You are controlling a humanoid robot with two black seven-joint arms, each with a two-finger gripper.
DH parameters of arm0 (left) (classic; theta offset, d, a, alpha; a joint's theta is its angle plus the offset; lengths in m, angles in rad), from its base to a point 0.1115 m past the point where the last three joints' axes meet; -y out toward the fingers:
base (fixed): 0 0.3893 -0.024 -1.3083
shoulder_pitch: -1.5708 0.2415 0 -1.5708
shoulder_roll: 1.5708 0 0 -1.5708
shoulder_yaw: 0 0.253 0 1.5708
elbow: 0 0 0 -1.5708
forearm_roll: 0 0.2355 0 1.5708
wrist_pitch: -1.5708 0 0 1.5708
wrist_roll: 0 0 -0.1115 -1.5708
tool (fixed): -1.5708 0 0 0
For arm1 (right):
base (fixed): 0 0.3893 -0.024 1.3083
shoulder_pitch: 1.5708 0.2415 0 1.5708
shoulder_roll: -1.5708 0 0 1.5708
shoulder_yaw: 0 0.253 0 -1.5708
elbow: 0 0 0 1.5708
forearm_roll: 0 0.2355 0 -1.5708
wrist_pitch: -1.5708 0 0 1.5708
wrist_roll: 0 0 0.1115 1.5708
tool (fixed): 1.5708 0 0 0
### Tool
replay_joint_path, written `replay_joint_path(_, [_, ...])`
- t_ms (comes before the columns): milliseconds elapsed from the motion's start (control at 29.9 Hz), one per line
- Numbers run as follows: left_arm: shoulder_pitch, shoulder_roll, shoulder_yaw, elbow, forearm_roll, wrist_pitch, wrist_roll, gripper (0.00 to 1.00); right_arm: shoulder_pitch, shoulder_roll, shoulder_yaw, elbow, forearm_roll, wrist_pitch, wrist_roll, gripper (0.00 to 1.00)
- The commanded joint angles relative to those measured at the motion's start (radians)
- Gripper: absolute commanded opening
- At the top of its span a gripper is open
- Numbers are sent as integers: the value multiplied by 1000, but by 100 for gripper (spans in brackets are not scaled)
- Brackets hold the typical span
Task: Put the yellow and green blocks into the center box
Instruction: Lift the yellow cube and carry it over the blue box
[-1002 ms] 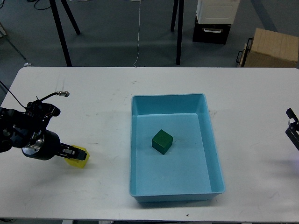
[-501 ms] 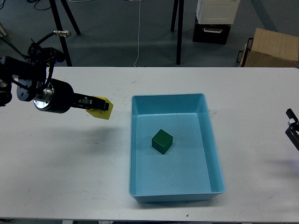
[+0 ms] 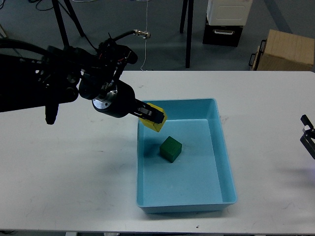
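My left gripper (image 3: 153,117) is shut on the yellow block (image 3: 153,118) and holds it in the air above the far left part of the light blue box (image 3: 224,157). The green block (image 3: 170,149) lies inside the box, on its floor, just below and to the right of the held block. My right gripper (image 3: 308,134) shows only as a small dark part at the right edge of the table, away from the box; its fingers cannot be told apart.
The box stands in the middle of a white table (image 3: 69,167). Behind the table are black stand legs (image 3: 187,34), a white cable, a black and white case (image 3: 225,22) and a wooden cabinet (image 3: 284,49) on the floor.
My left arm has lifted the yellow block from the table's left front and carried it up and to the right, over the box's left edge. The green block and right gripper have not moved.
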Motion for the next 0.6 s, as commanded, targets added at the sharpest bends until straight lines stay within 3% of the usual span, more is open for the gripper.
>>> replay_joint_path(0, [11, -48, 4, 29, -1, 0, 0, 3, -4, -1, 1, 0, 0, 0, 0, 97])
replay_joint_path(167, [55, -51, 7, 61, -1, 0, 0, 8, -3, 1, 0, 0, 0, 0, 0, 97])
replay_joint_path(267, [68, -51, 15, 72, -1, 0, -8, 28, -3, -1, -2, 0, 0, 0, 0, 97])
replay_joint_path(334, [69, -51, 15, 77, -1, 0, -12, 31, -3, -1, -3, 1, 0, 0, 0, 97])
replay_joint_path(568, [82, -53, 15, 80, -3, 0, -21, 61, -4, 1, -10, 0, 0, 0, 0, 97])
